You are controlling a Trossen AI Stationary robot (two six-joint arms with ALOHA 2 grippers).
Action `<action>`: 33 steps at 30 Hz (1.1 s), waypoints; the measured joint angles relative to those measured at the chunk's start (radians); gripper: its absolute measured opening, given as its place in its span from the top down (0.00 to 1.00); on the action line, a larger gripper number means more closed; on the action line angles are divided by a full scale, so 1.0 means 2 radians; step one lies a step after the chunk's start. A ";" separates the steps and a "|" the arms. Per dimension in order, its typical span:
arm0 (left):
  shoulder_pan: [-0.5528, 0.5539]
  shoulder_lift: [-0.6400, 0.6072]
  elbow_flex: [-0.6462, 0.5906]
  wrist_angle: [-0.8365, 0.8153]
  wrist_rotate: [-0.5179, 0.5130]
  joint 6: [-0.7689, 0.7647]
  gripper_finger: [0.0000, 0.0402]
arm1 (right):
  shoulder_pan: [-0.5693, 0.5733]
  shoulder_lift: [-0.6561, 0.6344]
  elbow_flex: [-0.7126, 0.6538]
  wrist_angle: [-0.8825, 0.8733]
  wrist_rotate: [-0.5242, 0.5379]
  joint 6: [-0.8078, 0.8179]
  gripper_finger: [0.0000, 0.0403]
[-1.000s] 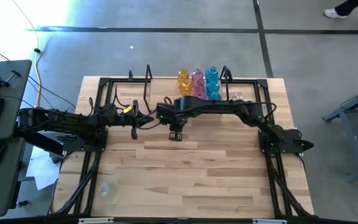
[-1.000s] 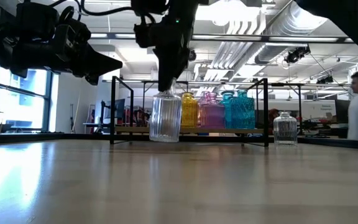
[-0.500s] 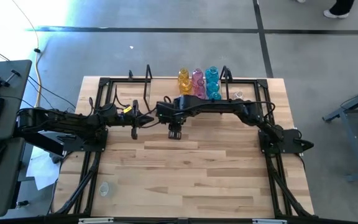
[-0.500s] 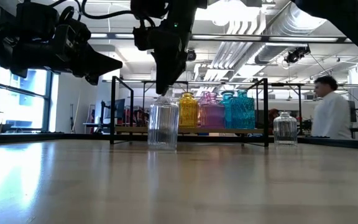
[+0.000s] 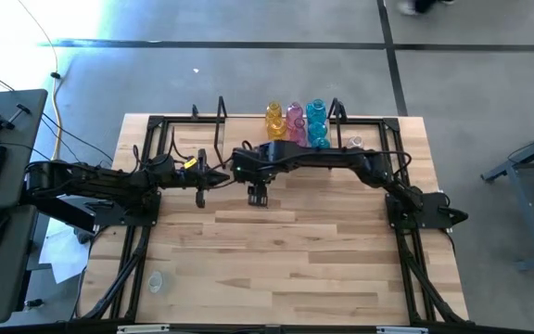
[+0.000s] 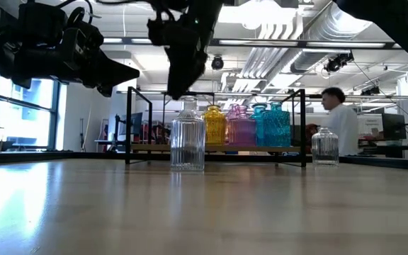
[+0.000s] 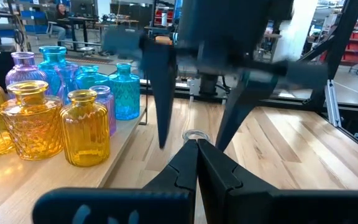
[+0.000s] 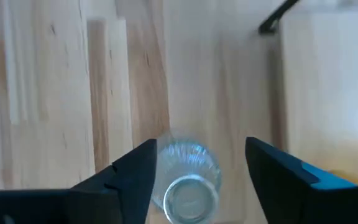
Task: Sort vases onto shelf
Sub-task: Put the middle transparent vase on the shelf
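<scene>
The right gripper (image 8: pixel 197 171) hangs with fingers apart over a clear vase (image 6: pixel 188 142) standing free on the table (image 5: pixel 295 269), at seven o'clock from the shelf's (image 5: pixel 248 130) coloured vases (image 5: pixel 297 122), apparently for sorting, while the left gripper (image 7: pixel 197 163) waits pinched together.

wooden table (image 5: pixel 276 260), shelf (image 5: pixel 248 125) with vases (image 5: pixel 295 123), clear vase (image 6: pixel 188 144)

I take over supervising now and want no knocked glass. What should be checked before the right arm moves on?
1. Right gripper open, fingers apart from the clear vase: ok.
2. Clear vase upright on the table: ok.
3. Clear vase on the shelf: not ok, it stands before it.
4. Left gripper shut, waiting beside: ok.
5. Coloured vases upright on shelf: ok.
</scene>
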 joint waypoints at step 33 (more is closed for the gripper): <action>-0.002 0.000 0.000 -0.011 0.018 -0.008 1.00 | 0.123 -0.193 -0.287 0.133 0.129 0.051 0.99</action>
